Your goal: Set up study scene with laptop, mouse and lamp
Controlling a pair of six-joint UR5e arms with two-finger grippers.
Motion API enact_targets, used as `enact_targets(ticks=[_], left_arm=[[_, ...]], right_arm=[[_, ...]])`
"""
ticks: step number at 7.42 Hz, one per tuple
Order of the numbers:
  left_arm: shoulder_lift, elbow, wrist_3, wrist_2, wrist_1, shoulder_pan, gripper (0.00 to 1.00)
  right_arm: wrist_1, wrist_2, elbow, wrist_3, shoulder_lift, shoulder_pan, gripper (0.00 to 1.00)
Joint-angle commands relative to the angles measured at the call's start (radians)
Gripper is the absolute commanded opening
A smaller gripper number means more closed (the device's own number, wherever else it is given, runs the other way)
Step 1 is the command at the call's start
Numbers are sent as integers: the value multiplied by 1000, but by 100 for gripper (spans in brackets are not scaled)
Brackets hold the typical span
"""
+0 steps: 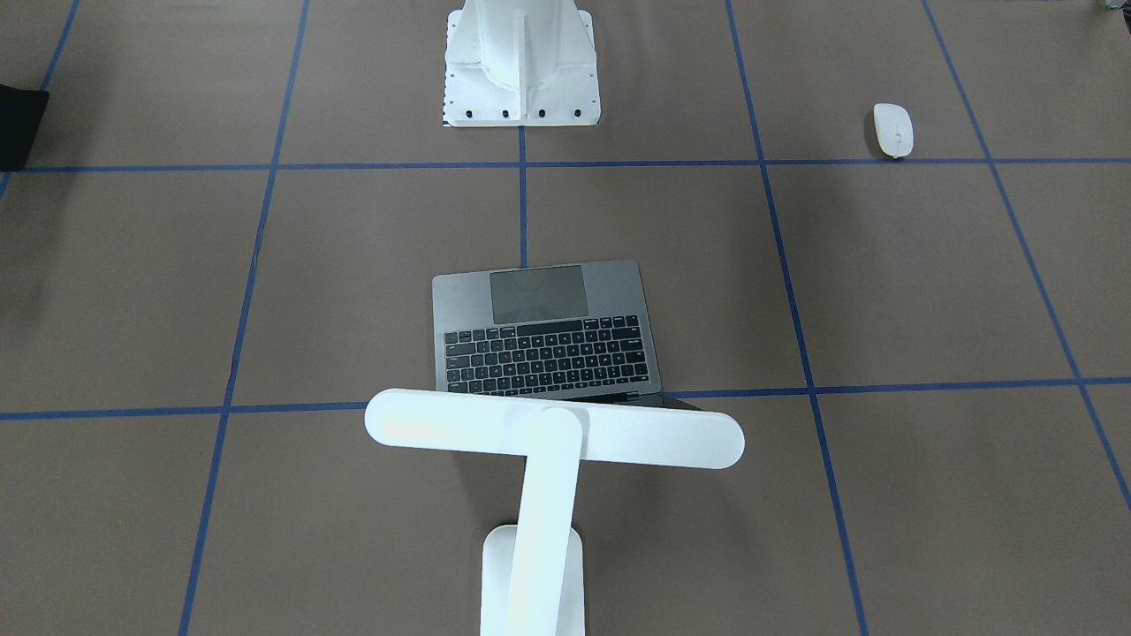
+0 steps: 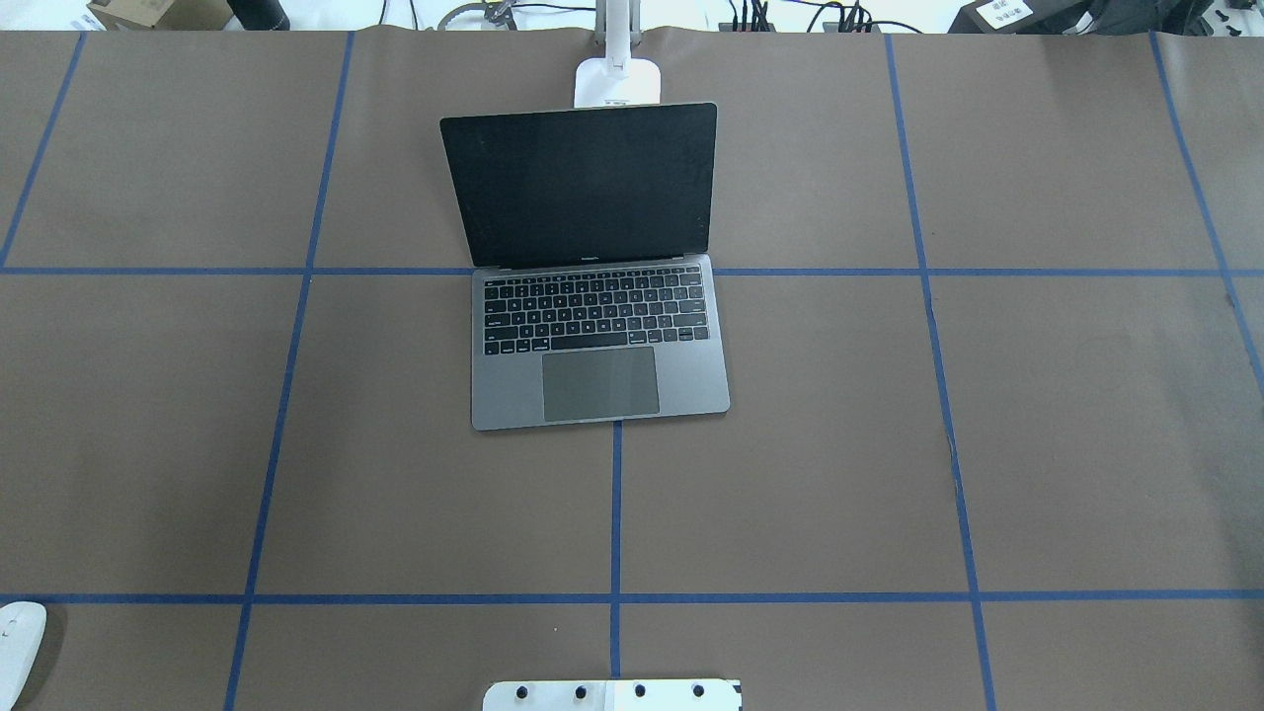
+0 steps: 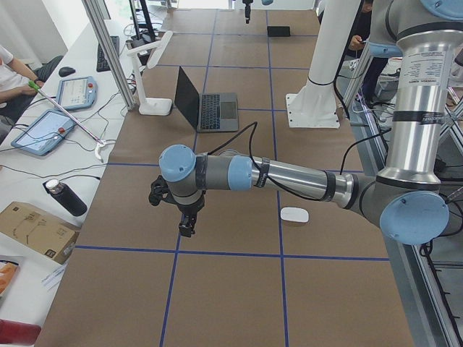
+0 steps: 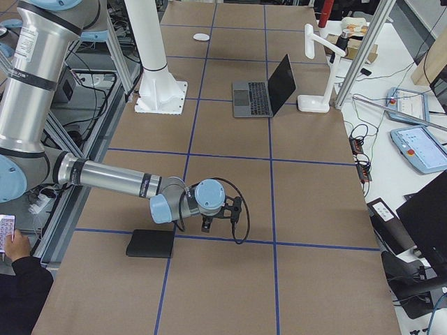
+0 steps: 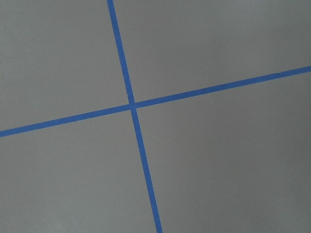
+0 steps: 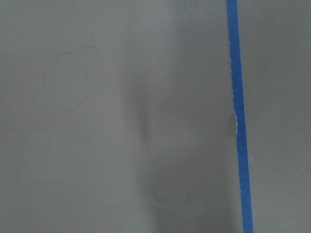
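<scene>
The grey laptop [image 2: 597,336] stands open at the table's middle, its dark screen up and facing the robot; it also shows in the front view [image 1: 543,331]. The white lamp [image 1: 552,433] stands behind the laptop, its bar head over the screen's top edge; its base [image 2: 617,79] shows at the far edge. The white mouse [image 1: 893,129] lies alone near the robot's left side [image 2: 18,637]. My left gripper [image 3: 187,224] hangs over bare table, well apart from the mouse [image 3: 294,215]. My right gripper [image 4: 207,225] hangs beside a flat black pad. I cannot tell whether either is open or shut.
The flat black pad [image 4: 150,243] lies on the robot's right end of the table. The white ribbed pedestal [image 1: 521,62] is bolted at the robot's edge. Both wrist views show only brown table and blue tape lines [image 5: 131,104]. Operators' gear lies beyond the far edge.
</scene>
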Motion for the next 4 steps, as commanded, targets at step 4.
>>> enact_targets(ticks=[4], left_arm=[[65,-98,-39,0,-4,0,99]], right_arm=[[0,-98,-6,59,-12,-6,99]])
